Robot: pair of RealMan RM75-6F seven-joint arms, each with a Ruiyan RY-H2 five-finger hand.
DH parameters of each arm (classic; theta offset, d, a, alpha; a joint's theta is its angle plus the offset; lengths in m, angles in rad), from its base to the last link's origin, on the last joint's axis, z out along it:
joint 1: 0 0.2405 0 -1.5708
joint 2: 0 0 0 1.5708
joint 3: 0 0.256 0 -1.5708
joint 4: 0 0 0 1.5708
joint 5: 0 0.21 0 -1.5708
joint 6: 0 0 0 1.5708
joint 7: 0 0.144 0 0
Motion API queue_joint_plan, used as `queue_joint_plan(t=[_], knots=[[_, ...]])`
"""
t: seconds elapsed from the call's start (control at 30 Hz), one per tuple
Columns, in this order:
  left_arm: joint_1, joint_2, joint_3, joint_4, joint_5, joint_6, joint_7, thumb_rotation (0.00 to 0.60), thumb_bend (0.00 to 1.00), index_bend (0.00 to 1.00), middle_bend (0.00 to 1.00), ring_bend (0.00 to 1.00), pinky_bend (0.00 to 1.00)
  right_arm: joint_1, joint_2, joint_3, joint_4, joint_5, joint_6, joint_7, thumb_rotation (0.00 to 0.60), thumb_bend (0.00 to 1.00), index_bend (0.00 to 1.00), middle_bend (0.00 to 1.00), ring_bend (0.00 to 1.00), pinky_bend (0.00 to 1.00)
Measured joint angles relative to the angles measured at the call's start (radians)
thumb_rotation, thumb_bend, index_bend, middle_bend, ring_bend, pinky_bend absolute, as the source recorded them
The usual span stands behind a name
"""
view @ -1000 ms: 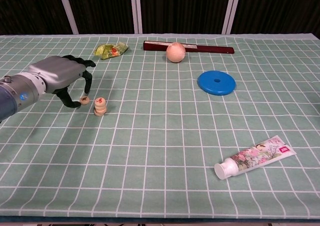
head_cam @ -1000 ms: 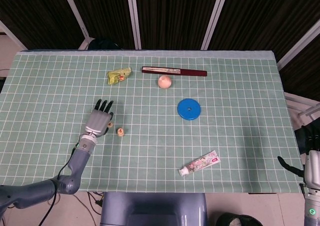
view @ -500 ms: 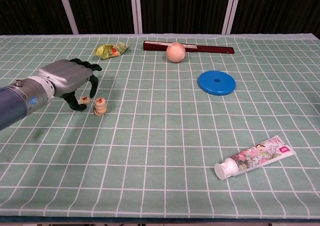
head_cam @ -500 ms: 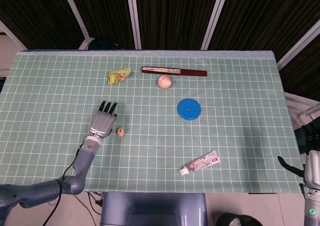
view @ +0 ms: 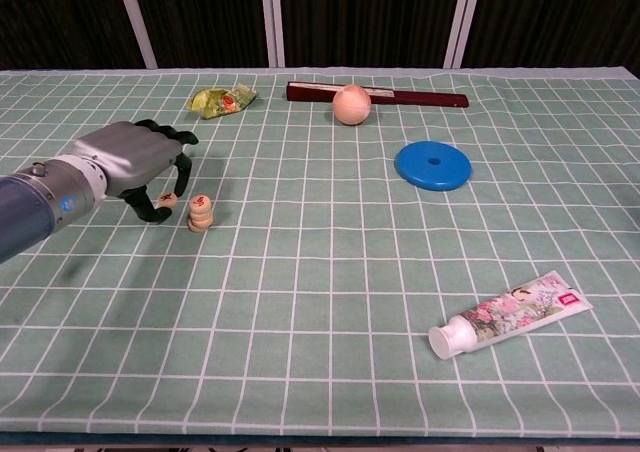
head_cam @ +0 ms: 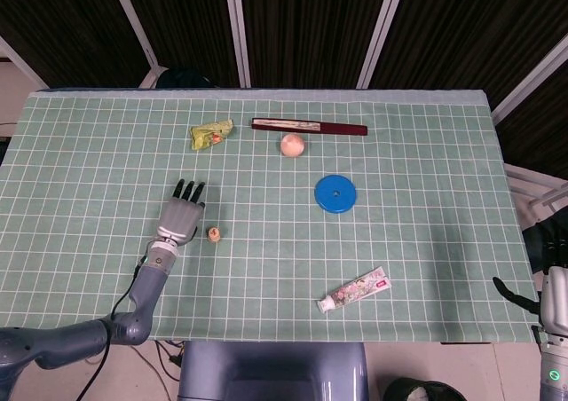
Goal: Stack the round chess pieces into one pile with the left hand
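The left hand (view: 135, 162) has reached a loose round chess piece (view: 168, 200) on the cloth, pinching it in curled fingertips just at nine o'clock of the small pile (view: 201, 213), so placing it on top looks next.

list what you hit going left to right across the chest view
left hand → single chess piece in its fingertips → pile of chess pieces → green packet → peach ball → blue disc → toothpaste tube
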Motion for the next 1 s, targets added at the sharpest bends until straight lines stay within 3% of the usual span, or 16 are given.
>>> queue_joint_plan(t=[0.53,1.0], knots=[[0.001,0.028,-0.004,-0.055,0.0,0.028,0.021,0.6,0.31,0.51,0.03,0.0,0.0,-0.001,-0.001,0.003,-0.003,0.005,0.002,0.001,0.6,0.23,0.09,0.01,0.0,0.0],[-0.012,0.128,-0.018,-0.325,0.009,0.107,0.108,0.6,0.31,0.51,0.03,0.0,0.0,0.0,-0.001,0.003,-0.002,0.003,0.002,0.001,0.6,0.23,0.09,0.01,0.0,0.0]])
